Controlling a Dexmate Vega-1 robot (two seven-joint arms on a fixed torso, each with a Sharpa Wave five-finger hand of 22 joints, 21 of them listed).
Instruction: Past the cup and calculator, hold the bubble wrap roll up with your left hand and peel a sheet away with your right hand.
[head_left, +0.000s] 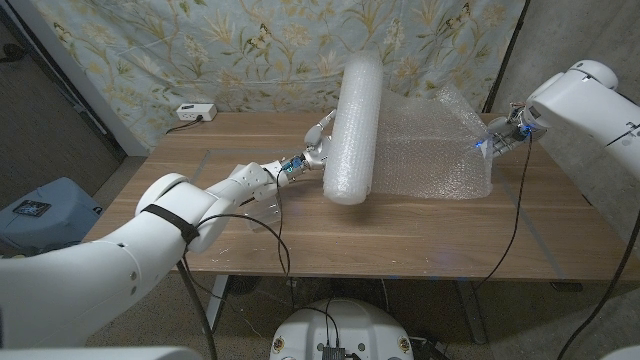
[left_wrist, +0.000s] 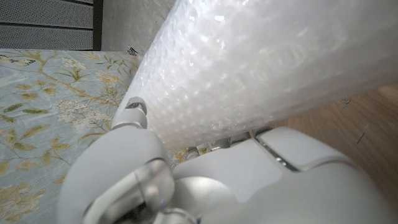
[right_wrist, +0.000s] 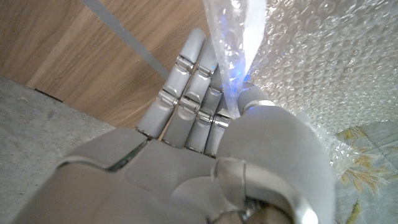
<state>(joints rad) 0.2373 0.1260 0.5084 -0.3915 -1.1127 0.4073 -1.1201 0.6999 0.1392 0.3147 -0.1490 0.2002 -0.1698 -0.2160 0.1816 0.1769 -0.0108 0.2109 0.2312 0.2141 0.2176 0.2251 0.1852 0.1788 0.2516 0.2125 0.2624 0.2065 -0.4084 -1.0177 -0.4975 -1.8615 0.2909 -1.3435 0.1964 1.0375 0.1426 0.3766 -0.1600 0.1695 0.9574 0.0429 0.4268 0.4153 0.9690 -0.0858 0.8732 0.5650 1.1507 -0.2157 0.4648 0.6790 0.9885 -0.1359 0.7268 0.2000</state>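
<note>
- Standing tilted over the middle of the wooden table (head_left: 420, 225), a thick bubble wrap roll (head_left: 355, 130) leans with its lower end toward the near side.
- Left robot hand (head_left: 318, 145) rests open against the roll from its left side, fingers (left_wrist: 134, 107) pressed against the bubbled surface.
- A clear sheet (head_left: 435, 150) is unrolled from the roll toward the right, spread above the table.
- Right robot hand (head_left: 500, 140) pinches the sheet's far right edge, fingers (right_wrist: 186, 93) held straight and close together with the plastic caught against the thumb.
- Behind the table hangs a pale floral curtain (head_left: 200, 45).
- A white power strip (head_left: 195, 112) lies at the table's far left corner.
</note>
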